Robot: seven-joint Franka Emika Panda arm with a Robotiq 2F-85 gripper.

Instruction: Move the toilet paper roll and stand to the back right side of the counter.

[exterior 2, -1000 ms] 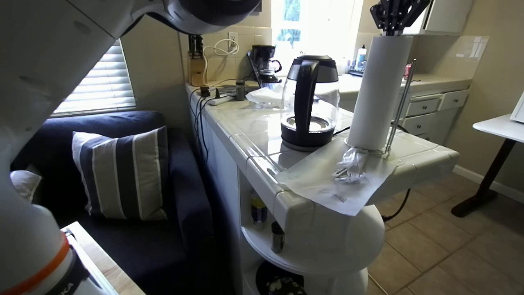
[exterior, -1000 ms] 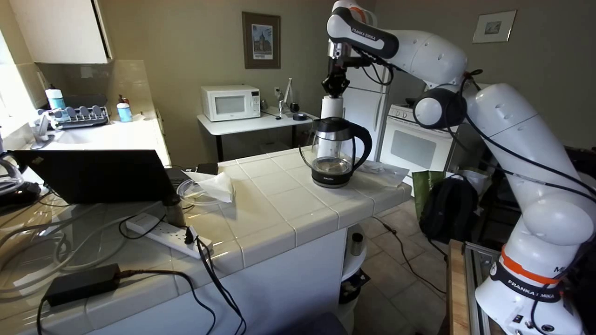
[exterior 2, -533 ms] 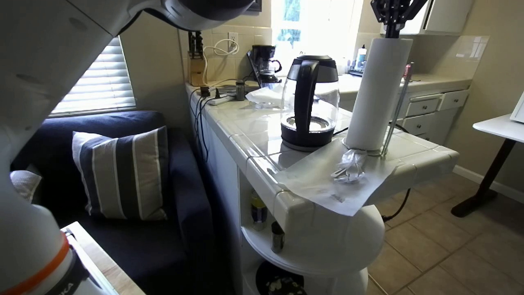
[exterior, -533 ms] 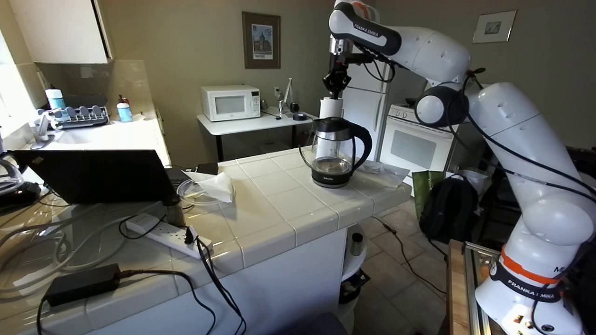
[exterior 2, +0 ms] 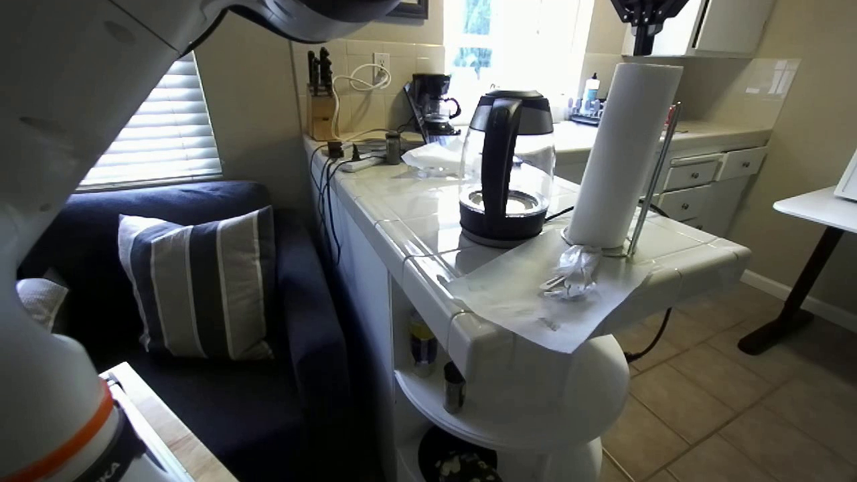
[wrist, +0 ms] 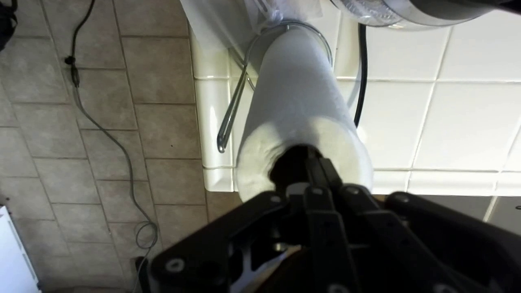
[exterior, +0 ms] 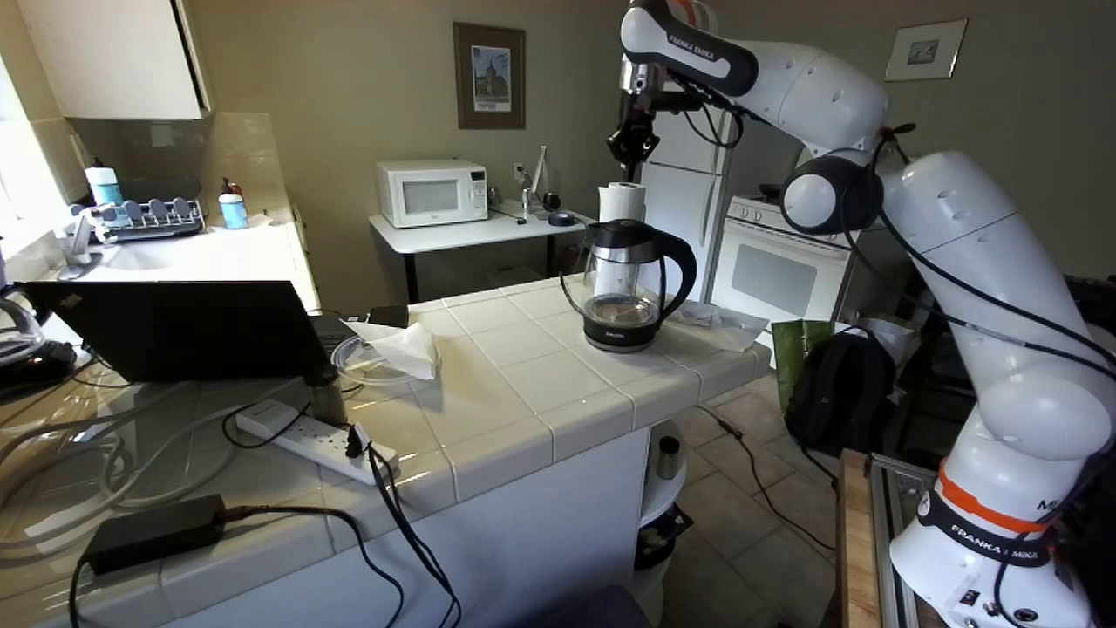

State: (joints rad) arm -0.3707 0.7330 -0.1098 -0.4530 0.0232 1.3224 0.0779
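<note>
The white paper towel roll stands upright on its wire stand at the far end of the tiled counter. The stand's metal side arm rises beside the roll; it also shows in the wrist view with a ring base on the tiles. In an exterior view the roll is partly behind the glass kettle. My gripper points down just above the roll's top. In the wrist view its fingers are together over the dark core opening of the roll. The stand's central post is hidden.
The glass kettle stands close to the roll. A thin paper sheet with crumpled plastic lies by the stand's base and hangs over the counter edge. A black cord runs beside the roll. A laptop and power strip occupy the near end.
My gripper has risen a little, so its fingertips have come up from the roll's top. The roll's top has rocked slightly sideways and back; its base is about where it was.
</note>
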